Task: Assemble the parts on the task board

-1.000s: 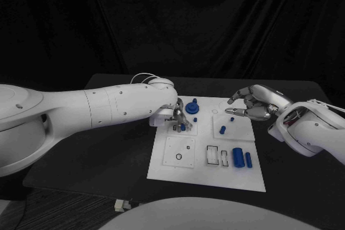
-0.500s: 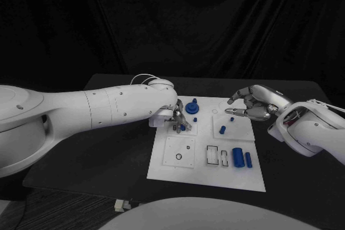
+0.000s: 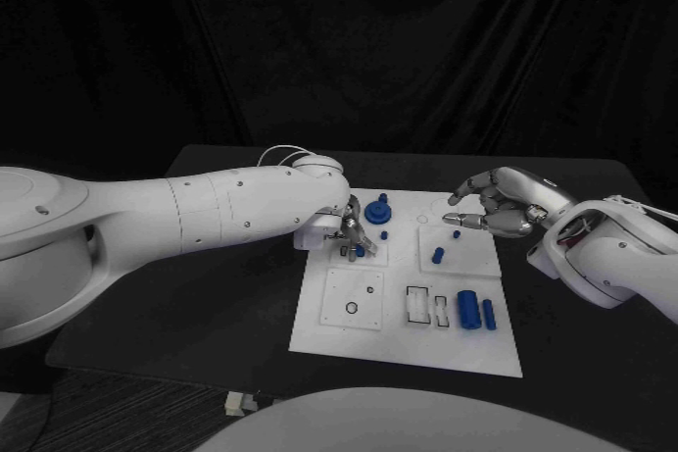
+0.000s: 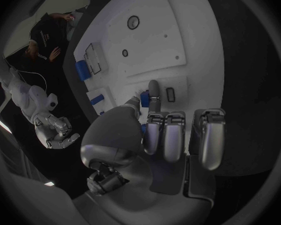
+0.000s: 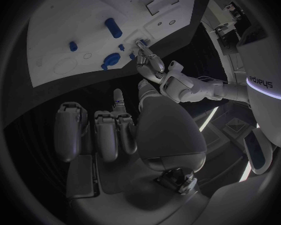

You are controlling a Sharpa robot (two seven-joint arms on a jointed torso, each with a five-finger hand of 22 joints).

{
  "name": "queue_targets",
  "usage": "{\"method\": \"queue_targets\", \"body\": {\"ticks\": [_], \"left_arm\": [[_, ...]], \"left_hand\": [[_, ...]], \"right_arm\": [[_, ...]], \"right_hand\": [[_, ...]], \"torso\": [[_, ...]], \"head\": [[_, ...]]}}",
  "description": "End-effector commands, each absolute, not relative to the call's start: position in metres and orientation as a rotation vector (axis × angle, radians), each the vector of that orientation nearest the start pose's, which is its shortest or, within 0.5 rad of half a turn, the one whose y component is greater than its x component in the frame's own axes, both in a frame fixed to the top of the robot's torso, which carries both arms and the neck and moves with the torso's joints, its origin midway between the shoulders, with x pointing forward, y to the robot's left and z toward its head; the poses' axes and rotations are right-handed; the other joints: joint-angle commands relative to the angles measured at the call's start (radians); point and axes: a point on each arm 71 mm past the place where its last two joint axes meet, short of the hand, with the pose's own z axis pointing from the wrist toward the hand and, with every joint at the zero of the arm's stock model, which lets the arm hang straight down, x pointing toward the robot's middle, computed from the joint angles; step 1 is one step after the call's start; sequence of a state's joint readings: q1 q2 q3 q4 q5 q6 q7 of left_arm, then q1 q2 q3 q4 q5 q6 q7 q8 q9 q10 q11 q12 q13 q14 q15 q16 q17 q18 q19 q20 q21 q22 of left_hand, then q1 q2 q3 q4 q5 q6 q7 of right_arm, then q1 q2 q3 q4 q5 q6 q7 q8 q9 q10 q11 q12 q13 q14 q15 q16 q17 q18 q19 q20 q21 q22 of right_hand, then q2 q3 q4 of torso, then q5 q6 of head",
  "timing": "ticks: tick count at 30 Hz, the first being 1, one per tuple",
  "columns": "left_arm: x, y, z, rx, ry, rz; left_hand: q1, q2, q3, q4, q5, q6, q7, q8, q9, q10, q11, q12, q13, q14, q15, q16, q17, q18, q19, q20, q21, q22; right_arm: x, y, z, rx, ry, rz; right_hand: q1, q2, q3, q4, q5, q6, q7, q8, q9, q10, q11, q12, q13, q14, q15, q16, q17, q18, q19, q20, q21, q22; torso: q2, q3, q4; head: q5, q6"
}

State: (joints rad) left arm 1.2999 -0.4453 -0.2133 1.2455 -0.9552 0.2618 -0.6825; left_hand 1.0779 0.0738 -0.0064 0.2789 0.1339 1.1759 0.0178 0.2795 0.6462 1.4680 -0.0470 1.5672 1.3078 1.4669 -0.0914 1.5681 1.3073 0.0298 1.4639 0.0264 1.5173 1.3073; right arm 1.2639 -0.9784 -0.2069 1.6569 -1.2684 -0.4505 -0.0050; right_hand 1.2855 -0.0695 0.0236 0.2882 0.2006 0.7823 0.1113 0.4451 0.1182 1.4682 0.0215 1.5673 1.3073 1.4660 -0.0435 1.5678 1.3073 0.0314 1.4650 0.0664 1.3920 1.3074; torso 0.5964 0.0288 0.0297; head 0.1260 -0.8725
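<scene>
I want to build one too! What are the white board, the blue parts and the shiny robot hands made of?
Board: probably plastic; flat, matte white, with neat cut-out slots.
Blue parts: likely plastic too; one even colour, smooth and rounded.
Right robot hand and left robot hand: look like metal, silver with bright glints, though it could be coated plastic.

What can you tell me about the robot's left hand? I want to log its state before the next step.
The silver many-fingered left hand ends the white left arm and reaches over the far left part of the white task board. Its metallic fingertips point down onto a small blue part on a raised square plate. Whether it grips that part or only touches it cannot be told.
</scene>
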Motion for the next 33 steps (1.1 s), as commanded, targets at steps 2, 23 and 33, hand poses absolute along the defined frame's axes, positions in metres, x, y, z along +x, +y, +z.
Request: {"method": "queue_targets", "body": {"ticks": [2, 23, 33], "left_arm": [[0.498, 0.103, -0.255, 0.006, 2.558, -0.222], [0.498, 0.104, -0.256, -0.009, 2.547, -0.229], [0.499, 0.114, -0.251, -0.017, 2.444, -0.229]], "left_hand": [[0.008, 0.015, 0.006, 0.002, 0.037, 0.007, -0.015, 0.032, 0.044, 0.103, -0.014, 0.004, 0.263, 0.104, -0.012, 0.003, 0.263, -0.008, 0.049, -0.014, -0.006, 0.199], [-0.024, 0.007, -0.017, 0.009, -0.038, -0.012, -0.029, 0.109, 0.193, 0.103, -0.027, 0.004, 0.263, 0.104, -0.025, 0.003, 0.263, -0.008, 0.051, -0.027, -0.008, 0.202], [-0.192, -0.029, -0.165, 0.015, -0.086, -0.022, -0.029, 0.114, 0.242, 0.103, -0.030, 0.004, 0.263, 0.104, -0.029, 0.003, 0.263, -0.009, 0.055, -0.032, -0.006, 0.207]], "right_arm": [[0.446, -0.229, -0.198, -0.034, 1.683, 0.751], [0.446, -0.230, -0.199, -0.033, 1.684, 0.750], [0.446, -0.232, -0.198, -0.031, 1.680, 0.748]], "right_hand": [[0.010, 0.002, -0.004, 0.000, 0.003, 0.002, 0.001, -0.006, -0.001, 0.103, 0.007, 0.004, 0.263, 0.105, 0.007, 0.003, 0.264, 0.017, 0.008, 0.007, -0.003, 0.199], [0.009, 0.003, -0.005, 0.000, 0.004, 0.003, 0.001, -0.007, -0.002, 0.103, 0.007, 0.004, 0.263, 0.105, 0.007, 0.003, 0.264, 0.017, 0.006, 0.007, -0.007, 0.198], [0.009, 0.002, -0.006, 0.000, 0.004, 0.003, 0.001, -0.007, -0.002, 0.103, 0.007, 0.004, 0.263, 0.105, 0.007, 0.003, 0.263, 0.017, 0.006, 0.007, -0.007, 0.198]], "torso": [[0.000, 0.0001, 0.0002], [0.000, 0.0000, -0.0005], [0.000, 0.0001, 0.0002]], "head": [[0.000, 0.000], [0.003, 0.000], [-0.002, 0.000]]}}
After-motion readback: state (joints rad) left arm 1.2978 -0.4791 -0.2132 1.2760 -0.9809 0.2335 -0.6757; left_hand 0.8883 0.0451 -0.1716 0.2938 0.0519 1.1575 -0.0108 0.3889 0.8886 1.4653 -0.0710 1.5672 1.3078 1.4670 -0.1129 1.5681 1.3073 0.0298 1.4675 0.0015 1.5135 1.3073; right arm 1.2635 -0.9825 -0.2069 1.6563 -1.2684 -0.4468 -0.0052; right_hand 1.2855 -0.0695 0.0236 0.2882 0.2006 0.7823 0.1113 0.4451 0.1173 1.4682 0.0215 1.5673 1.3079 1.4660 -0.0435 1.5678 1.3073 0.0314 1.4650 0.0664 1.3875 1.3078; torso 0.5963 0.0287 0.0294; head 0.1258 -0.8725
